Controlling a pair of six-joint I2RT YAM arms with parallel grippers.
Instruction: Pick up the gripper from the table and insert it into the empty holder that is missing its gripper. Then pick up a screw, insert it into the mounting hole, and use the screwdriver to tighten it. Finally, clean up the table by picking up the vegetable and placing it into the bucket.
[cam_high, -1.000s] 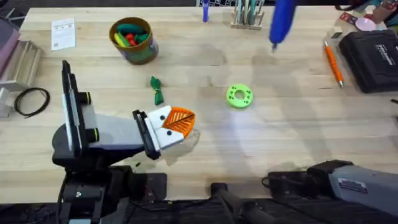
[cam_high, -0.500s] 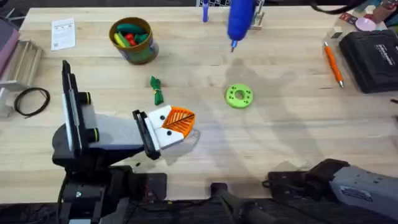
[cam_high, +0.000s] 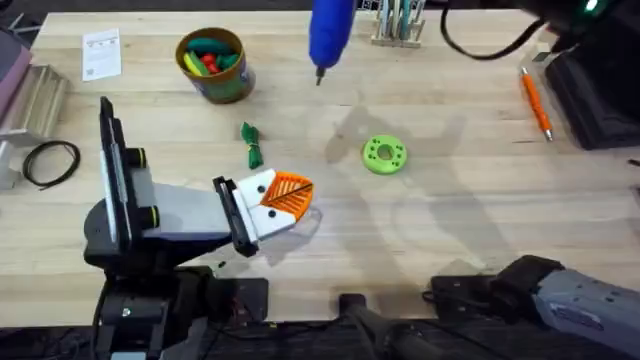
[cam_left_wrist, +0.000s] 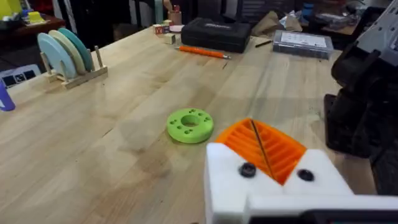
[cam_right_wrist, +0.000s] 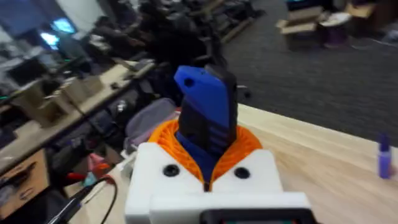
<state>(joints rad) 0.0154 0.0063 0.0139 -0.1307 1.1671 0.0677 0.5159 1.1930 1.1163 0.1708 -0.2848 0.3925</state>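
On the counter (cam_high: 450, 215), the left end effector (cam_high: 285, 197) rests low with its orange pads pressed together on nothing. The bucket (cam_high: 212, 63) stands behind it, the vegetable (cam_high: 252, 143) lying between them. Farther right, the right end effector (cam_right_wrist: 208, 165) is clamped on the screwdriver (cam_high: 329, 30), held aloft, bit down.

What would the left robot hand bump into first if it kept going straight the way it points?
Probably the flat lime-green round disc with holes. It lies ahead of the left gripper on the wooden table, slightly off its line; depth is hard to judge.
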